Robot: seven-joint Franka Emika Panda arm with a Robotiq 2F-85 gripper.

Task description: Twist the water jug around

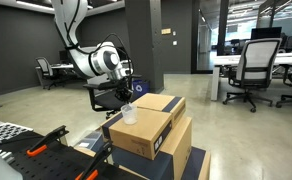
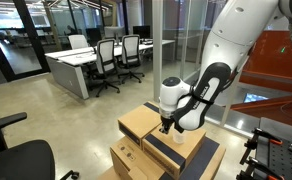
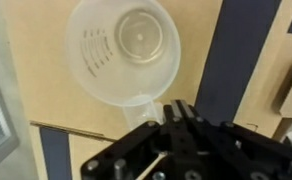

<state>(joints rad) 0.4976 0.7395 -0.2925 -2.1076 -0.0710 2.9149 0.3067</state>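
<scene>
- The jug is squat, round and translucent white. Seen from above in the wrist view, it has an open mouth, faint raised markings on its inner wall and a circular base.
- It stands on a box just ahead of the claw, its small tab pointing back at the fingertips.
- The claw is closed; whether it nips that tab is unclear.
- In an exterior view the jug is a small pale blur under the claw.
- The wrist view crops the claw's body.
</scene>
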